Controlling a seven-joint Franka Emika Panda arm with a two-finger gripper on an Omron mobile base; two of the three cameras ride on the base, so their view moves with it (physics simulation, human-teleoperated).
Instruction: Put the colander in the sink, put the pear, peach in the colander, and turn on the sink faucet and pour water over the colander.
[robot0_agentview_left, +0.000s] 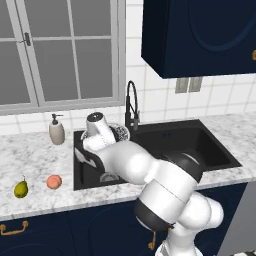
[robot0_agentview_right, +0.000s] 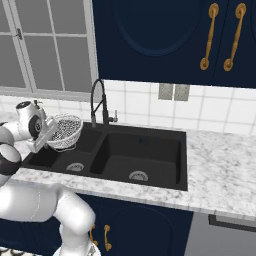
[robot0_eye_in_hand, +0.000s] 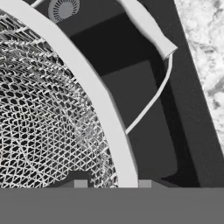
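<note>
The gripper (robot0_eye_in_hand: 109, 183) is clamped on the rim of the colander (robot0_agentview_right: 65, 131), holding it tilted above the left basin of the sink (robot0_agentview_right: 165, 137) for lowering. The pear (robot0_agentview_left: 21, 188) and peach (robot0_agentview_left: 54, 181) wait on the counter (robot0_agentview_left: 35, 155) left of the sink.

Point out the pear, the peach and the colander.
pear (robot0_agentview_left: 20, 189), left base view, on its yellow-green body, lying on the counter.
peach (robot0_agentview_left: 54, 182), left base view, on the middle of the round fruit.
colander (robot0_agentview_right: 66, 130), right base view, on its mesh bowl, held over the left basin.
</note>
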